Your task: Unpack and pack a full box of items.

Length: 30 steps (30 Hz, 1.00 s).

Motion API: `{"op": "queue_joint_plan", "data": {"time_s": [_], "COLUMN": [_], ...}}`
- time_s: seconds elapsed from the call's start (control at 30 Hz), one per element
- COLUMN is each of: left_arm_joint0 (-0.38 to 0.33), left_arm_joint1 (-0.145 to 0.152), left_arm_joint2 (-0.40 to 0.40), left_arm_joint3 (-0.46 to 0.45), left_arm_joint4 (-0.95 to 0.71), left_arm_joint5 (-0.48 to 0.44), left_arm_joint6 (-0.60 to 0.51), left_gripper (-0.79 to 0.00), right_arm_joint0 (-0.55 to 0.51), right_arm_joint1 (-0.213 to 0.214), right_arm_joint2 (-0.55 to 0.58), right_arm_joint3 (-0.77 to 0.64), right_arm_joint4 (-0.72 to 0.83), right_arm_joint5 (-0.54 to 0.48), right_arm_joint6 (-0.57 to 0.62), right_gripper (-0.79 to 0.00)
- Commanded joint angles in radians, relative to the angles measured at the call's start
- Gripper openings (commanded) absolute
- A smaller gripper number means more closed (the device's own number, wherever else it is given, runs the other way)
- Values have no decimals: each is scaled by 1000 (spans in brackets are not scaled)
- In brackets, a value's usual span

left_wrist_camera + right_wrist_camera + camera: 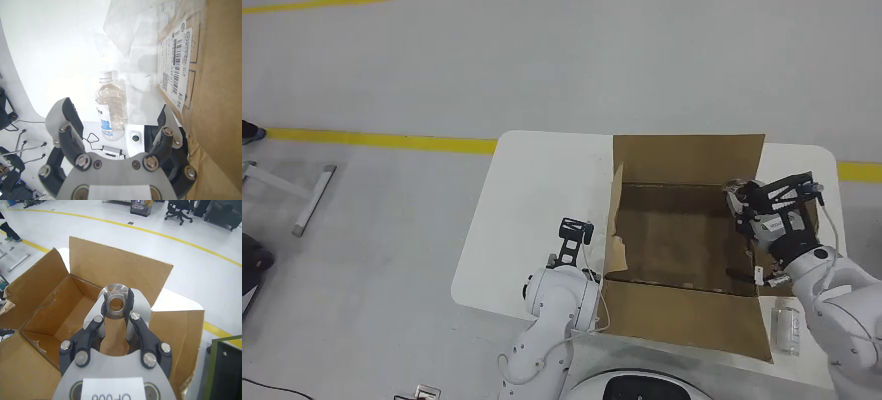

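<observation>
An open cardboard box [688, 158] stands on the white table [542, 200], and the inside that I can see is bare. My right gripper [747, 195] hangs over the box's right side, shut on a round metal flange [115, 303] with a centre bore and small bolt holes. My left gripper [115, 109] is open on the table to the left of the box [217, 94], beside its labelled outer wall. A clear water bottle [110, 108] lies on the table beneath the left gripper's spread fingers, untouched.
Another clear bottle [785, 328] lies on the table at the box's front right corner. A sheet of clear plastic [122, 28] rests against the box beyond the left gripper. The box flaps [113, 262] spread outward around the opening.
</observation>
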Motion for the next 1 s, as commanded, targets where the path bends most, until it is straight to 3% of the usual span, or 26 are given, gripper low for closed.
{"op": "queue_joint_plan", "data": {"time_s": [0.0,0.27,0.5,0.73,0.97], "left_arm_joint0": [0,0,0,0,0], "left_arm_joint1": [0,0,0,0,0], "left_arm_joint2": [0,0,0,0,0], "left_arm_joint3": [0,0,0,0,0], "left_arm_joint4": [0,0,0,0,0], "left_arm_joint5": [0,0,0,0,0], "left_arm_joint6": [0,0,0,0,0], "left_gripper": [0,0,0,0,0], "right_arm_joint0": [0,-2,-52,-196,-338], "right_arm_joint1": [0,0,1,-3,-8], "right_arm_joint2": [1,27,295,544,570], "right_arm_joint3": [-1,-30,-120,-69,34], "right_arm_joint4": [1,14,154,263,236], "right_arm_joint5": [0,16,94,77,6], "right_arm_joint6": [0,-49,-81,-28,41], "right_gripper": [-785,-785,-785,-785,-785]}}
